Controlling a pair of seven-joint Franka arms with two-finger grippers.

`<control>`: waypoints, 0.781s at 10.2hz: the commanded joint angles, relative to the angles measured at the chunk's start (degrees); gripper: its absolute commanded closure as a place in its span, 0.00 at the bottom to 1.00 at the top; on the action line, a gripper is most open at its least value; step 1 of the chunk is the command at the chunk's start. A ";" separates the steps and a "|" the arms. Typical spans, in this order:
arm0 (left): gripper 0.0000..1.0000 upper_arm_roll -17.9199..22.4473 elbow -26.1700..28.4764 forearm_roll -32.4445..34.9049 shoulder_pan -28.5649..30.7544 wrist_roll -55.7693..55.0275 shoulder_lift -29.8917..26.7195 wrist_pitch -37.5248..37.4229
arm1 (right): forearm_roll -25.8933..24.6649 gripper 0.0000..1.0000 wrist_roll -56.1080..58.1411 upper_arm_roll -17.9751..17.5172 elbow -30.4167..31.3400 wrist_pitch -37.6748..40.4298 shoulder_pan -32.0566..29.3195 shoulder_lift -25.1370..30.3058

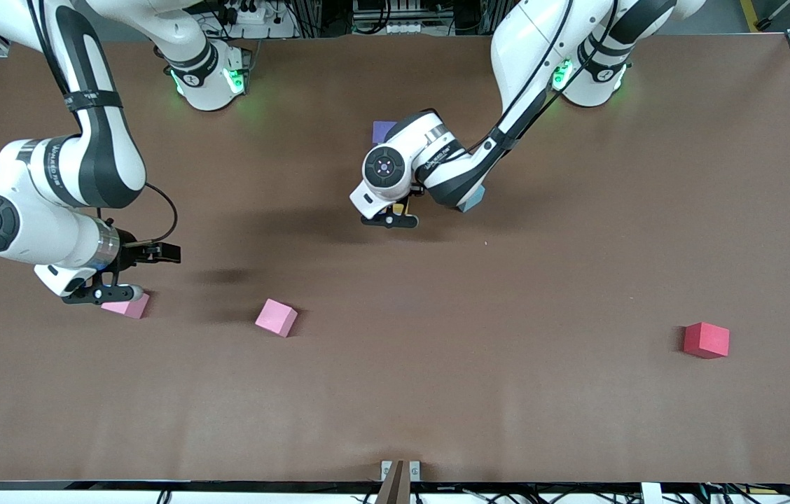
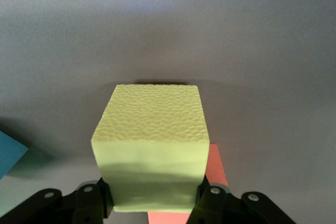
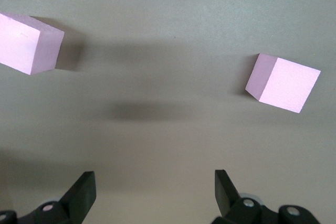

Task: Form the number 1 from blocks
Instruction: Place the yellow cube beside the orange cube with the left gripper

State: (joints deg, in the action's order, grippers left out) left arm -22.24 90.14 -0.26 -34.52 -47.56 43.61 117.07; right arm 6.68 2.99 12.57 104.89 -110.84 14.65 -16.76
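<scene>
i am gripping the yellow block in my left hand, lowering it onto the orange block; my right hand is waiting open above the surface.

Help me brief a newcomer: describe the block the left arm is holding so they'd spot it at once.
Start at the brown table and follow the left arm down to its pincer over the table's middle. Clamped between its fingers is the yellow-green block, above an orange block. It is the only block gripped; the pink blocks and the red block lie alone nearer the camera.

Brown table, small metal bracket at its near edge
</scene>
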 commanded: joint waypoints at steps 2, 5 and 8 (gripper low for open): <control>0.49 -0.08 0.57 -3.15 0.24 -1.04 -1.60 -1.67 | 0.17 0.00 0.35 0.00 0.49 0.01 0.12 0.33; 0.49 -0.08 0.12 -5.62 0.77 -1.21 -1.77 -1.59 | 0.08 0.00 0.35 0.00 0.49 0.01 0.29 0.33; 0.00 0.01 0.12 -5.72 0.69 -1.30 -1.86 -1.59 | 0.08 0.00 0.26 0.00 0.58 0.01 0.47 0.33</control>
State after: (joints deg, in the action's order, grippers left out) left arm -22.28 89.84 -4.71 -33.88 -47.64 43.04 116.53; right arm 6.68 2.99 12.51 104.92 -110.84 14.77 -16.85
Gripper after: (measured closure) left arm 0.295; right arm 0.000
